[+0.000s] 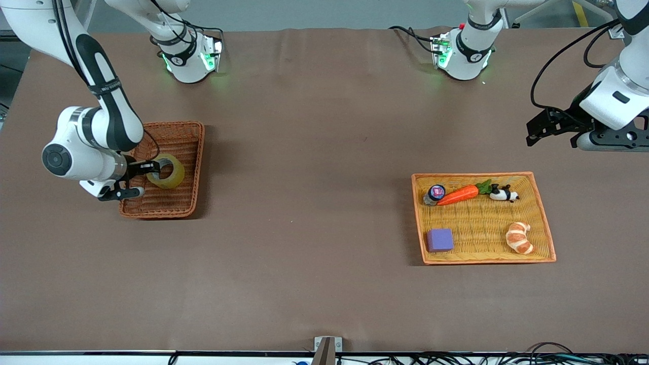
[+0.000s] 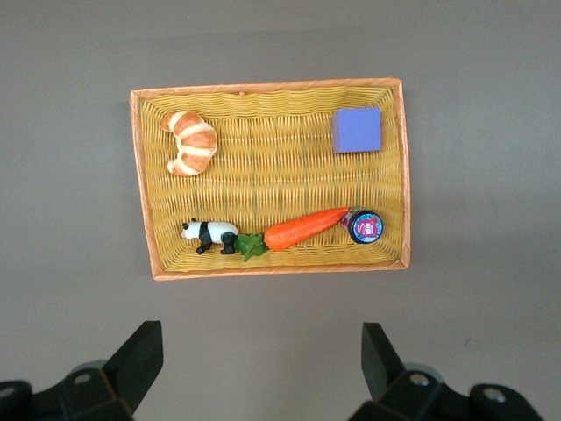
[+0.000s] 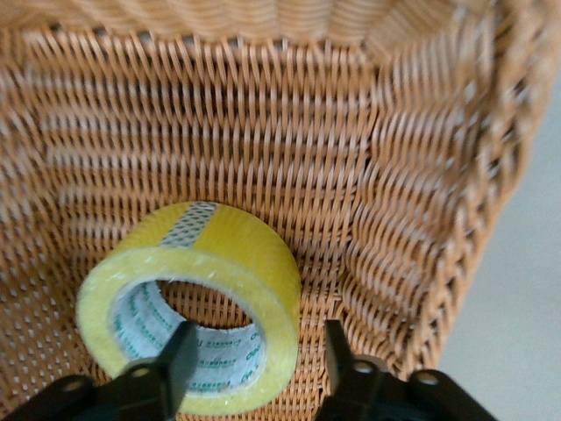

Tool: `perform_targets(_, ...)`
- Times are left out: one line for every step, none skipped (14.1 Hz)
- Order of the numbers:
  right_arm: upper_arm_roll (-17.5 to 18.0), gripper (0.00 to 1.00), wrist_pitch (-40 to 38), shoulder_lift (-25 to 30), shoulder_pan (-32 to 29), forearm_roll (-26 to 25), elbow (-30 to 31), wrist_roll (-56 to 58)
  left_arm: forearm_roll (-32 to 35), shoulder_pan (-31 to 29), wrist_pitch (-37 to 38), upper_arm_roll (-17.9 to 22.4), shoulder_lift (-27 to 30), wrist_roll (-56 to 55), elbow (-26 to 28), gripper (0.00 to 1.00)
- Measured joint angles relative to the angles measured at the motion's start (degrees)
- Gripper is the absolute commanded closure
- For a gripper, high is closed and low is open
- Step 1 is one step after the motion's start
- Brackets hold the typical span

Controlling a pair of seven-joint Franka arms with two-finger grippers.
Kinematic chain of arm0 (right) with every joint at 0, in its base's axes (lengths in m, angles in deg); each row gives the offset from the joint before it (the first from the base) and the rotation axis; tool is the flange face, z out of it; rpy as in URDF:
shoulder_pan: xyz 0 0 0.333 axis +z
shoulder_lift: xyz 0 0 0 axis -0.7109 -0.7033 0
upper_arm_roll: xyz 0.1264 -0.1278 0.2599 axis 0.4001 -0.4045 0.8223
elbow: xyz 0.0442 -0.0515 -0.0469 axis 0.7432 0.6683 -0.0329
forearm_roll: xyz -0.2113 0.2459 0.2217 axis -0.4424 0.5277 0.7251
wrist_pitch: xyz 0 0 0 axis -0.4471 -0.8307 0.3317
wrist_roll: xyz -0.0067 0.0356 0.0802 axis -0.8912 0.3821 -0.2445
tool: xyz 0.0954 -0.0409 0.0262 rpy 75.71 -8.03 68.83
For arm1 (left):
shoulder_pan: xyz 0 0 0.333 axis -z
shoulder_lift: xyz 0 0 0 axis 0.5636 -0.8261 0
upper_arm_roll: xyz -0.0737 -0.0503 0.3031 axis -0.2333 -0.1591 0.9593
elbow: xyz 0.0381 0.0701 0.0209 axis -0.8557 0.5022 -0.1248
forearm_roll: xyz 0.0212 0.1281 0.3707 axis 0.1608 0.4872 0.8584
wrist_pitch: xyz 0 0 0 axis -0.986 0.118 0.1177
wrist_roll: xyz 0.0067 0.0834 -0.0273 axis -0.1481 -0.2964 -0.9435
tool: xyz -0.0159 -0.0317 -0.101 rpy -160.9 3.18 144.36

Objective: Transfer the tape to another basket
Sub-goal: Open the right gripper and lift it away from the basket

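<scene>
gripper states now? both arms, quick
Left gripper: open, empty, waiting in the air beside the yellow tray.
Right gripper: fingers astride the tape wall in the basket; opening, letting go of it.

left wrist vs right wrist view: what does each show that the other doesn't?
Only the left wrist view: the flat yellow tray with croissant, purple cube, carrot, toy panda and a small jar; the left gripper is open over bare table.

Only the right wrist view: the tape inside the basket, with the right gripper straddling the roll's wall, one finger in its hole.

Shared: nothing but brown table surface; no object appears in both.
</scene>
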Motion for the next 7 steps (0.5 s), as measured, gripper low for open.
perform_targets(0.13,0.0,-0.6,0.74,0.02,0.0,-1.27,-0.02,0.01,-0.03,0.0,0.0,-0.06,0.0,0.0,0.0)
perform_targets(0.29,0.0,-1.13,1.64,0.1,0.0,-2.83,-0.03,0.01,-0.05,0.0,0.0,-0.09,0.0,0.0,0.0)
perform_targets(0.46,0.0,-1.6,2.69,0.33,0.0,-4.83,-0.03,0.01,-0.07,0.0,0.0,-0.09,0.0,0.01,0.0)
perform_targets(0.64,0.0,-2.24,3.77,0.71,0.0,-7.14,-0.09,0.01,-0.07,0.01,0.0,-0.09,0.0,0.0,0.0)
perform_targets(0.71,0.0,-3.36,4.66,1.26,0.0,-9.77,-0.48,0.01,-0.08,0.01,0.0,-0.09,0.0,0.0,0.0)
perform_targets(0.75,0.0,-5.06,5.33,1.87,-0.01,-12.47,-1.58,0.01,-0.08,0.01,0.01,-0.09,0.0,0.0,0.0)
perform_targets(0.79,0.0,-6.8,5.69,2.55,-0.18,-15.12,-3.44,0.01,-0.08,0.01,0.01,-0.11,0.0,0.0,0.0)
